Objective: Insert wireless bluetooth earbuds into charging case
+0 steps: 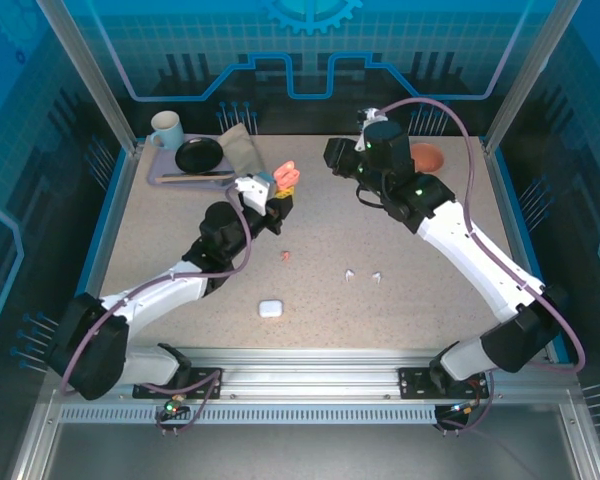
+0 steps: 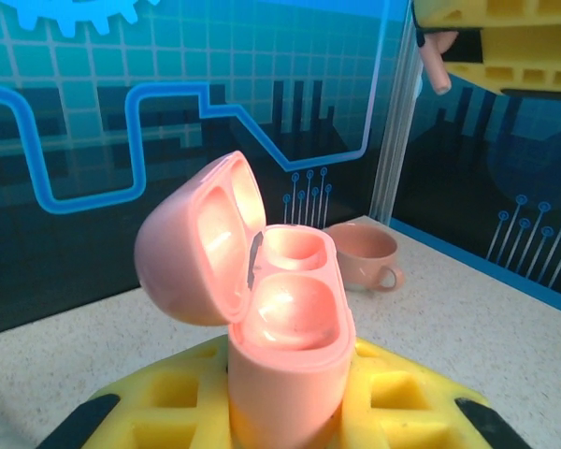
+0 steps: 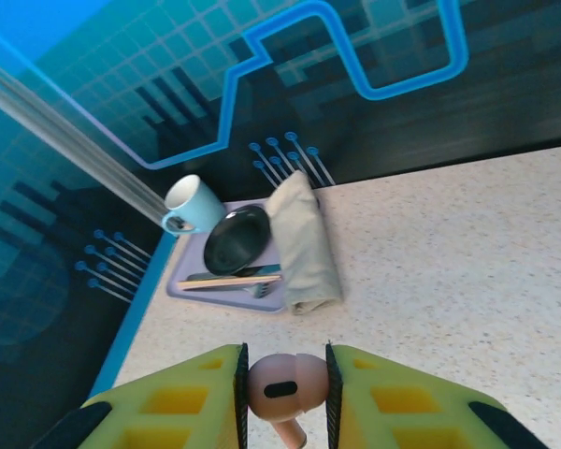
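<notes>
Pink case [image 2: 285, 318]: upright, clamped between the fingers of the left gripper [image 2: 290, 402]. Lid swung open and back, both wells empty.

Pink earbud [image 3: 280, 391]: pinched in the right gripper [image 3: 283, 379], stem pointing down. It is held apart from the case.

Second pink earbud [image 1: 286, 257]: lying on the table, on the near side of the left gripper.

Two white earbuds [image 1: 351, 273] [image 1: 377, 276]: side by side on the table, well apart from the right gripper, toward the bases.

White case [image 1: 270, 309]: small and rounded, lying flat, nearer still than the left gripper.
</notes>
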`<control>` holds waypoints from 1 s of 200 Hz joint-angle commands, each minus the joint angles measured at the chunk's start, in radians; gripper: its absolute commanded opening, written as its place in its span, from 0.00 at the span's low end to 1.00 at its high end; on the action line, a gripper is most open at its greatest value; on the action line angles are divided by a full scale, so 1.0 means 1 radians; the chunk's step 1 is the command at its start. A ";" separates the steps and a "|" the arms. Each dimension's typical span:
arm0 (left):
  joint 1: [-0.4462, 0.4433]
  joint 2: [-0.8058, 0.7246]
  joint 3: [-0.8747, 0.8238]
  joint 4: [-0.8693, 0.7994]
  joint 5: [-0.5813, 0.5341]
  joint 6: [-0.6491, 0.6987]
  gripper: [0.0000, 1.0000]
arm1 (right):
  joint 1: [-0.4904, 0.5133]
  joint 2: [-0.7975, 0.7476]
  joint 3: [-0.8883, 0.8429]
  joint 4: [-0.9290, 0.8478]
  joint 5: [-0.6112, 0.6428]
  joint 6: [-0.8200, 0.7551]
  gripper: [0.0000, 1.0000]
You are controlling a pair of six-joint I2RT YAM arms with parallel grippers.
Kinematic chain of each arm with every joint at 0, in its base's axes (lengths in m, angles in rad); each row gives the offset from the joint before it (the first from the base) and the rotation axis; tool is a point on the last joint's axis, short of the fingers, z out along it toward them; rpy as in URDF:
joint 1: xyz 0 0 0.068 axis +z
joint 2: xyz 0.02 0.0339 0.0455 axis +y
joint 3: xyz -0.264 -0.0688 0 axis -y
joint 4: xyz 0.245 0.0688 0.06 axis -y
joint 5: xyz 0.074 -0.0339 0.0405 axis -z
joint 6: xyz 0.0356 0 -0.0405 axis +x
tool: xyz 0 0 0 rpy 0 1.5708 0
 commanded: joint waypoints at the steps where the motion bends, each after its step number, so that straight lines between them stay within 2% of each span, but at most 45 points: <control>1: -0.017 0.034 0.062 0.060 -0.096 0.019 0.00 | 0.022 -0.045 -0.065 0.177 -0.056 -0.009 0.28; 36: -0.040 0.082 0.122 0.063 -0.151 0.019 0.00 | 0.065 -0.077 -0.142 0.318 -0.058 -0.012 0.28; 88: -0.051 0.107 0.181 0.037 -0.170 -0.005 0.00 | 0.132 -0.081 -0.230 0.526 -0.019 -0.048 0.28; 129: -0.053 0.107 0.204 0.022 -0.165 -0.009 0.00 | 0.149 -0.049 -0.245 0.609 0.009 -0.026 0.28; 200: -0.056 0.112 0.214 0.026 -0.158 -0.030 0.00 | 0.149 0.002 -0.218 0.616 0.015 -0.007 0.28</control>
